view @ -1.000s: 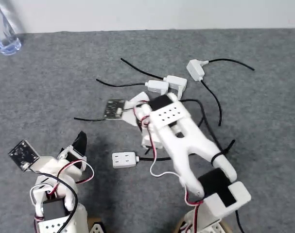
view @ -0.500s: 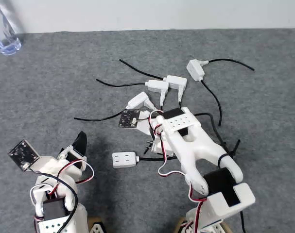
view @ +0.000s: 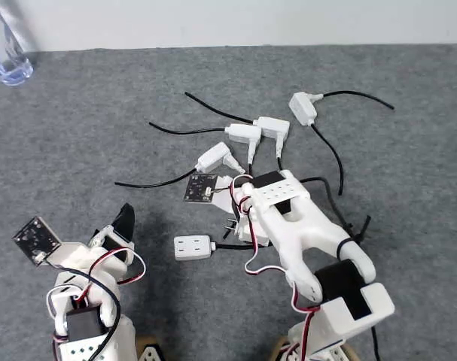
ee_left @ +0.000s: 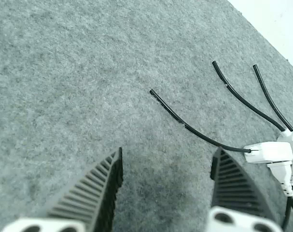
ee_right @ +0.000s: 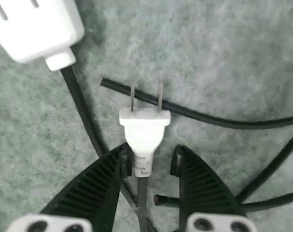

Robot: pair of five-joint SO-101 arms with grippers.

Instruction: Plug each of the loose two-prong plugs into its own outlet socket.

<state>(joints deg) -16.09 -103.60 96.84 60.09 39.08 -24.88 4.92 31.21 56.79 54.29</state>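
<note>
High view downward; wrist views near carpet (view: 100, 135), plug (ee_right: 144, 128) seemingly shared.

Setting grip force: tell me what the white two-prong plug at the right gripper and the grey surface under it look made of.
The white two-prong plug: body looks like smooth moulded plastic, slightly glossy; its thin flat prongs look like bare metal. The grey surface: probably felt or short-pile carpet, matte, with fuzzy mottled fibres.

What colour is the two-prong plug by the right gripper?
The plug is white; the right wrist view shows it best.
</note>
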